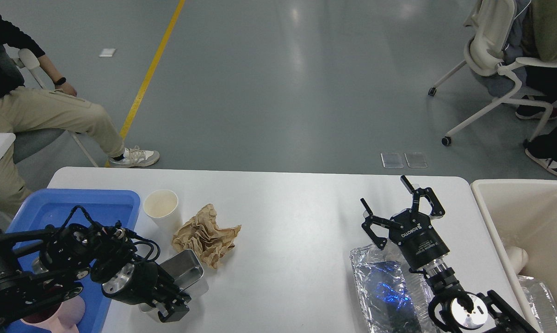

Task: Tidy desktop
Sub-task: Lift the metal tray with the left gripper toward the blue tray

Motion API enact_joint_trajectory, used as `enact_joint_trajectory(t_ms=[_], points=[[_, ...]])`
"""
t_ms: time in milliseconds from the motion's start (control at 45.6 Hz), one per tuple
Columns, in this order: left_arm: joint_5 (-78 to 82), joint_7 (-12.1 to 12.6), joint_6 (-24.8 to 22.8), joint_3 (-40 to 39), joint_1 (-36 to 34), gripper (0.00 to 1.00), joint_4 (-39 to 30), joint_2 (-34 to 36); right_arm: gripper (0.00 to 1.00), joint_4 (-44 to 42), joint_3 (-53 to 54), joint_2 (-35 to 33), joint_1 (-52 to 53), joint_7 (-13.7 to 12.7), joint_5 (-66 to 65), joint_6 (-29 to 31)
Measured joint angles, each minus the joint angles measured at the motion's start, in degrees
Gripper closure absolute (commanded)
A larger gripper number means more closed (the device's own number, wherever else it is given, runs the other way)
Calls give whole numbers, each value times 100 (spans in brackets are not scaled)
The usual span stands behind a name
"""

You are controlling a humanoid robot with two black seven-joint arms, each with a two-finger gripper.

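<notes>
The white desktop [297, 212] carries a paper cup [162, 209], a crumpled brown paper [205, 235], a small metal tin [184, 270] and a foil tray [386, 289]. At the front left, my left gripper [170, 307] is shut on the tin's near wall and holds it tilted, just right of the blue tray [70, 206]. My right gripper [383, 190] stands open above the far end of the foil tray, its fingers pointing away from me with nothing between them.
A cream bin [528, 208] stands off the desktop's right edge, with crumpled foil [544, 296] and a white object [516, 256] inside. A pink thing [52, 314] lies in the blue tray. People sit on chairs at the far left and far right.
</notes>
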Motion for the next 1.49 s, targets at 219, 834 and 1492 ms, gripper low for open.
enact_joint_trajectory(t_ms=[219,834,1492], points=[[-61,-25,-209,-356,-232,100,-594,608,0,-9,-8,0,32,0,0,-5],[-1026,-130,-1912,-3687,-296,100,-1370,1499,0,1,-9,83,80,0,-29,-26],[-1437,-1150,-642,-3241,819,100,-1303,3904,0,-20,-17,79,71,0,-40,-17]])
